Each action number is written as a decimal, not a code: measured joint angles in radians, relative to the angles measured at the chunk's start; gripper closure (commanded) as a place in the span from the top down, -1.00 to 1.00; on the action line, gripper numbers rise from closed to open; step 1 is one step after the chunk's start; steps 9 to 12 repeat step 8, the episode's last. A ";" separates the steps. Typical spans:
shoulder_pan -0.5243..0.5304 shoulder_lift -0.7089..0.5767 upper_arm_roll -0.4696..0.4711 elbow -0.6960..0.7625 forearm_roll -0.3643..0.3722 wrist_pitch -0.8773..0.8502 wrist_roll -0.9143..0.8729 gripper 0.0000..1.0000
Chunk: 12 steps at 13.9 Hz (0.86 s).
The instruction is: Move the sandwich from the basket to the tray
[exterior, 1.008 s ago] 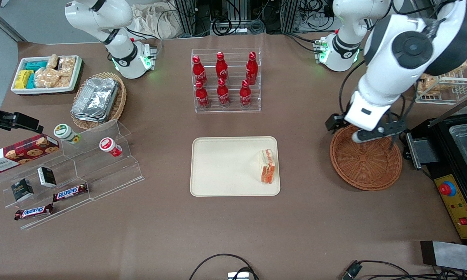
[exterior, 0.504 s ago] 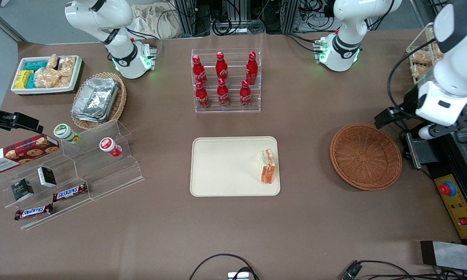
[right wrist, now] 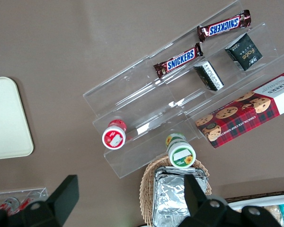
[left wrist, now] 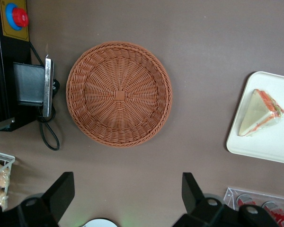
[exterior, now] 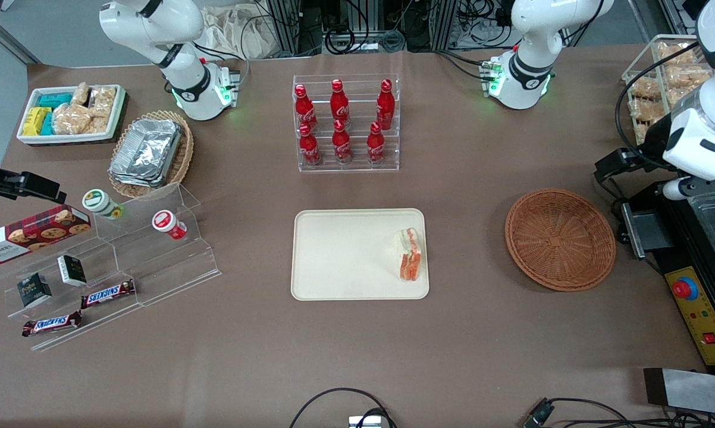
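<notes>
The sandwich (exterior: pixel 409 254) is seen lying on the tray (exterior: pixel 339 255), close to the tray edge facing the basket (exterior: pixel 560 239), cut side with red-orange and green layers showing. The basket is found with nothing in it, sitting on the table well apart from the tray, toward the working arm's end. The gripper (left wrist: pixel 128 198) is held high above the table near the basket, fingers (left wrist: pixel 61 191) spread wide, nothing gripped.

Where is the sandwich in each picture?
Front view: the sandwich lies on the tray, at the tray's end nearest the basket.
Left wrist view: the sandwich on the tray's end, beside the basket; the gripper hangs open above the table.
Right wrist view: not in it.
Shared landmark: the tray.
</notes>
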 measured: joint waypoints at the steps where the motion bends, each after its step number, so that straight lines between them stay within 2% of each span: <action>1: 0.002 -0.001 0.002 0.000 0.000 0.000 0.031 1.00; 4: -0.039 0.005 0.070 0.000 0.000 -0.001 0.108 1.00; 8: -0.214 0.046 0.204 0.011 0.000 0.001 0.099 1.00; 12: -0.214 0.046 0.204 0.011 0.000 0.001 0.099 1.00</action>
